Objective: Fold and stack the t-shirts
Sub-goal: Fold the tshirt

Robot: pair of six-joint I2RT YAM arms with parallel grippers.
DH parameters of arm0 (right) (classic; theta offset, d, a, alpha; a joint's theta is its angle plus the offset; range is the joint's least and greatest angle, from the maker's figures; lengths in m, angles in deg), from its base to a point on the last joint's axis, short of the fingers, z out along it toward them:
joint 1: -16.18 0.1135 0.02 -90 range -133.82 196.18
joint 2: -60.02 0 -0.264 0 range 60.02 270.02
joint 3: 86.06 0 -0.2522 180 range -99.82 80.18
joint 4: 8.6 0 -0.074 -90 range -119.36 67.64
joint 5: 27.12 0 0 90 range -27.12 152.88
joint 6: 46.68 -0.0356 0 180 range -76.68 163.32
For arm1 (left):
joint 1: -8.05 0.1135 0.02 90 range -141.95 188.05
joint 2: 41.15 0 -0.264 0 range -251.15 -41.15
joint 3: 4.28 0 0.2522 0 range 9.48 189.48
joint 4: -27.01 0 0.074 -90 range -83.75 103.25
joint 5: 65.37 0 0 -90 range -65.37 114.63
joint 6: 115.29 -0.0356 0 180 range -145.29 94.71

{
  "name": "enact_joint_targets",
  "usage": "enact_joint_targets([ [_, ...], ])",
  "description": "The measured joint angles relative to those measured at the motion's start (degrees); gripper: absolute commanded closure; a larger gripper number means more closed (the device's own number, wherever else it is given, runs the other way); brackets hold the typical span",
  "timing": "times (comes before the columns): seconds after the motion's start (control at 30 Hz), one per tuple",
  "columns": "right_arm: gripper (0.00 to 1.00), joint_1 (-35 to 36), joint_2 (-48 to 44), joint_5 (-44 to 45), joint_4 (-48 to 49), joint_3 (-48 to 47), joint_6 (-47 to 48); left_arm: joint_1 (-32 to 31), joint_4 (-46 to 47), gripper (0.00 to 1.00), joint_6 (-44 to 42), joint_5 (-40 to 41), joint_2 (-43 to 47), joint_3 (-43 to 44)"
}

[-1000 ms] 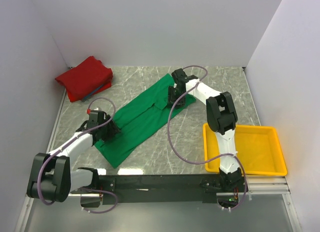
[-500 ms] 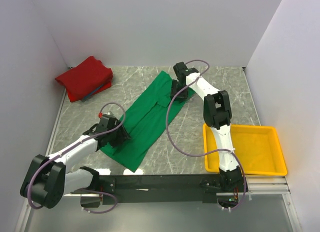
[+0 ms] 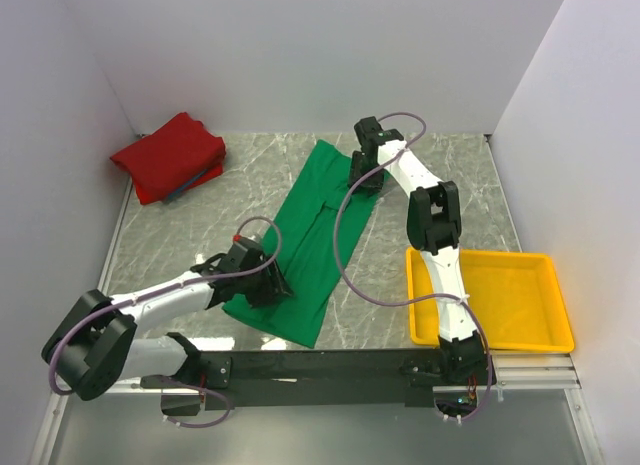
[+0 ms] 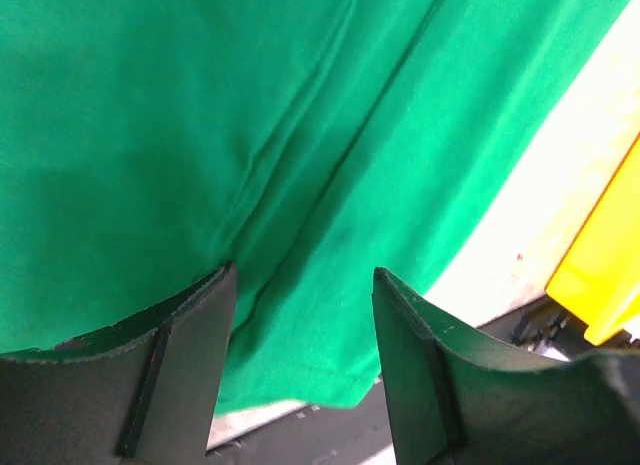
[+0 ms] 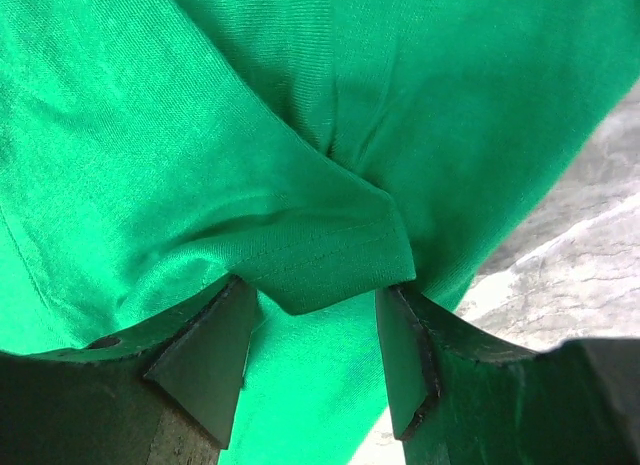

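I see the green t-shirt [image 3: 315, 240] stretched long across the desk [image 3: 430, 165], the red t-shirt [image 3: 170, 155] bunched at the far left corner. My left end effector [image 3: 262, 281] is open on its near edge; my right end effector [image 3: 366, 171] is open around a far fold.

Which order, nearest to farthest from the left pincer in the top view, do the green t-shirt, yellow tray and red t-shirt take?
Measured from the left pincer:
1. Green t-shirt: the pincer is at its near left edge, with cloth between the fingers.
2. Red t-shirt: bundled in the far left corner.
3. Yellow tray: near right edge of the table, clearly farther away than the red one.
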Motion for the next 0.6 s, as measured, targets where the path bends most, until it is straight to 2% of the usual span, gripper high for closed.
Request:
enact_joint_targets([
  [0.27,0.42,-0.39,0.22,0.57,0.13,-0.42,1.46,-8.07,-0.63,0.36,7.32,-0.24,-4.52,3.45],
  [0.4,0.42,-0.74,0.17,0.33,0.59,-0.20,2.01,-11.19,-2.45,0.34,8.09,0.00,-6.19,7.74],
  [0.6,0.41,-1.05,-4.96,-1.16,6.01,8.83,4.15,-11.58,-8.02,0.30,6.86,3.45,-5.05,15.43],
])
